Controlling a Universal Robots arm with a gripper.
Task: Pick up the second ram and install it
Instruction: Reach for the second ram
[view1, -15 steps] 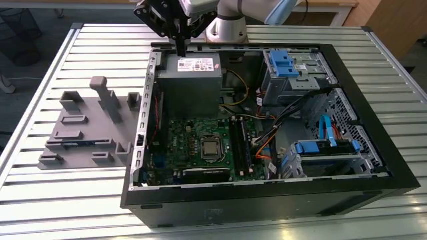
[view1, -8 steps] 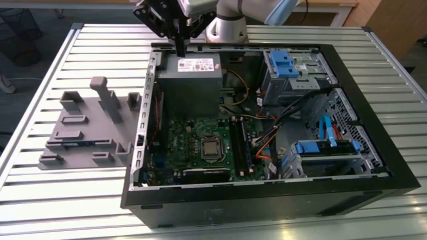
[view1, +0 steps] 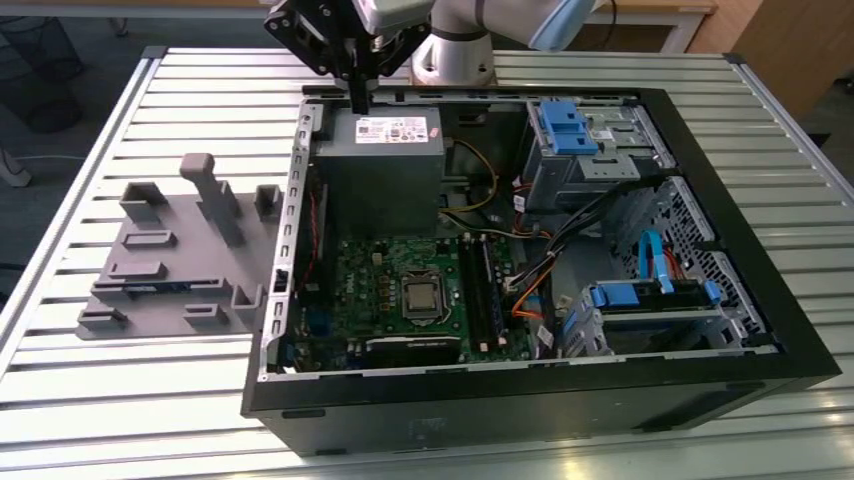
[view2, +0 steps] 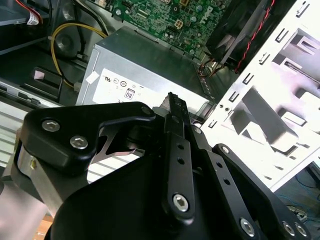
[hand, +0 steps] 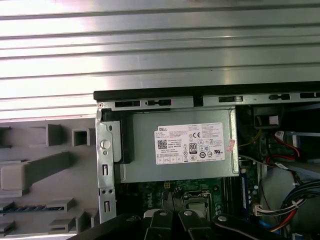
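The second ram (view1: 158, 287) is a thin blue-green strip lying in a low slot of the grey fixture (view1: 174, 250), which stands at the exterior view's left beside the computer case; the first wrist view shows the ram (hand: 25, 207) in that slot too. My gripper (view1: 360, 104) hangs over the back rim of the case, just above the grey power supply (view1: 378, 150). It is well away from the ram. Its fingers are shut together with nothing between them, and in the second wrist view the gripper (view2: 173, 98) points at the power supply (view2: 150, 80).
The open black case (view1: 747, 330) holds the green motherboard (view1: 380, 285) with long black slots (view1: 478, 290), blue drive brackets (view1: 567, 125) and cable bundles. The fixture's tall upright post rises behind the ram. A slatted metal table (view1: 80, 130) lies underneath.
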